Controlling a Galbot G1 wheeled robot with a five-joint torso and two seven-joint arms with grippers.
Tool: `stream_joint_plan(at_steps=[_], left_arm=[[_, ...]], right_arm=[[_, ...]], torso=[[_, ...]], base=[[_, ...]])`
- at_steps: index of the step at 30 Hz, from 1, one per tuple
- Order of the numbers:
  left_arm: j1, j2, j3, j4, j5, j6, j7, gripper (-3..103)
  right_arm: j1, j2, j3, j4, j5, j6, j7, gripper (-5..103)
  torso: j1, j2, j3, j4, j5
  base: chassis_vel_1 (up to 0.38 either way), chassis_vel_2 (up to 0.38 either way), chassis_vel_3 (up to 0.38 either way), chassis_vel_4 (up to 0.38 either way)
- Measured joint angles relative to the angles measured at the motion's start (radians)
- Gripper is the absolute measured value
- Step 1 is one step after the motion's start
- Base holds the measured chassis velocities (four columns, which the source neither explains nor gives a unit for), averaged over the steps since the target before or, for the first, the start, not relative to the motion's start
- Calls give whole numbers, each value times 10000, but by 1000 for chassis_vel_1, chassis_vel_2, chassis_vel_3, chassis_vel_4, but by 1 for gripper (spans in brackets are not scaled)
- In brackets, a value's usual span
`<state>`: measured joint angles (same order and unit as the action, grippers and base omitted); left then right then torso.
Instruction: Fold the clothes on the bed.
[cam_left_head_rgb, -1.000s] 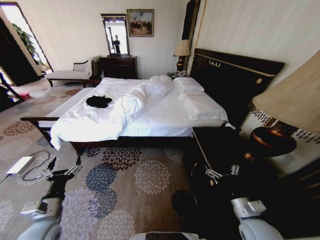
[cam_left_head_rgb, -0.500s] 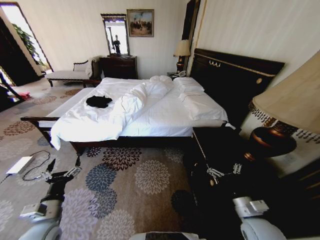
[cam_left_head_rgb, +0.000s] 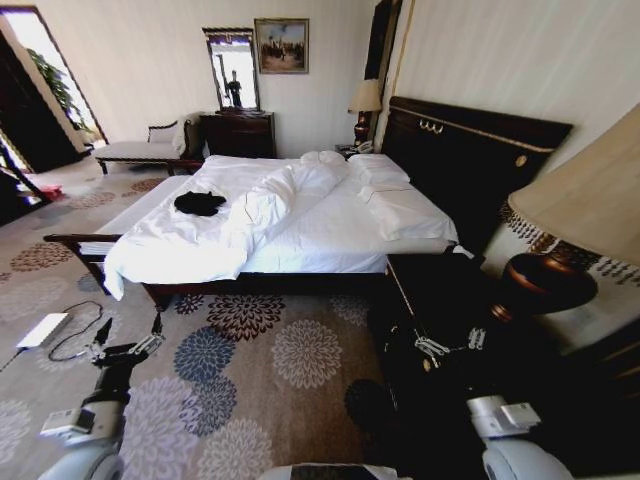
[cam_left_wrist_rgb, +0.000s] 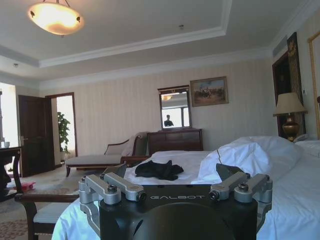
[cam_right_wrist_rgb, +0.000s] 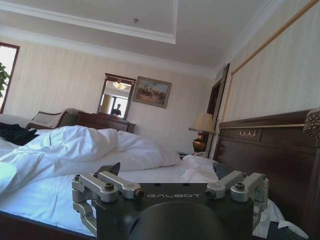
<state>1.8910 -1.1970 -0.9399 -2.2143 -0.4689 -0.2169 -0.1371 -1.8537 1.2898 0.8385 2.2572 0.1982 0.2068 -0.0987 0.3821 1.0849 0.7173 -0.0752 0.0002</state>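
**Bedroom, shirt out of reach**

A floral carpet (cam_left_head_rgb: 270, 350) lies between the robot and the bed (cam_left_head_rgb: 330, 235). The black T-shirt (cam_left_head_rgb: 199, 203) sits crumpled on the white duvet (cam_left_head_rgb: 180, 250), near the bed's foot end. The left tool (cam_left_head_rgb: 128, 350) and right tool (cam_left_head_rgb: 445, 347), both spread, hang low over the floor, well apart from the shirt.

Head view high, off bed (cam_left_head_rgb: 300, 230) side; wrist views low, facing bed.
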Motion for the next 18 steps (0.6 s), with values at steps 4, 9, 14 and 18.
stream_joint_plan(at_steps=[4,9,14,18], left_arm=[[51,-15,-8,-11,0,-34,7,100],[99,-48,-9,-36,19,-55,12,100],[114,-39,-12,-88,28,-58,14,100],[128,-60,-19,-97,30,-62,15,100]], right_arm=[[-8,7,6,16,-7,-1,-1,100],[-37,34,3,31,-42,-5,-11,100],[-36,64,-13,31,-71,-5,-15,100],[-44,101,-37,19,-141,-2,-12,100]], torso=[[0,0,0,0,-1],[-1,0,0,0,-4],[-1,0,-1,-2,-4],[0,0,0,0,-1]], base=[[201,184,-202,-189],[255,251,-258,-271],[277,294,-274,-299],[289,291,-271,-285]])
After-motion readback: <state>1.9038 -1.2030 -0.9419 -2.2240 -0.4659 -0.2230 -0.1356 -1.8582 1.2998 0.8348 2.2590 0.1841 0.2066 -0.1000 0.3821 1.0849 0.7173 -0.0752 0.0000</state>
